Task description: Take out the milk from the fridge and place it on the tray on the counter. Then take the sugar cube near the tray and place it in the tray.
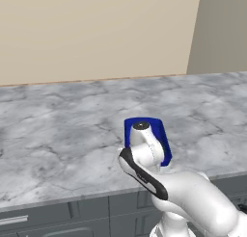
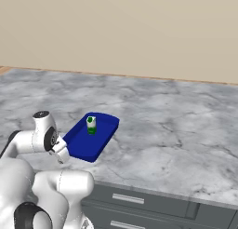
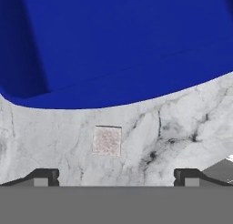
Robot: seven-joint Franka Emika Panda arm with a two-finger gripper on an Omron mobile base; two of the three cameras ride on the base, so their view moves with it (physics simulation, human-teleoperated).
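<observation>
Blue tray (image 2: pixel 80 146) holds milk (image 2: pixel 91 124)

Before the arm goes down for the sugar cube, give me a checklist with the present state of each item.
1. Milk already in the tray: ok, it stands upright at the tray's far end.
2. Sugar cube located: ok, it lies on the counter just outside the tray's rim, apart from it.
3. Jaws of the gripper open: ok, the fingertips stand wide, well clear of the cube on both sides.
4. Cube centred between the jaws: ok, roughly; in the hand view it sits slightly toward the left tip.
5. Room left in the tray: ok, most of its blue floor is bare.
6. Height above the cube: cannot tell.
</observation>
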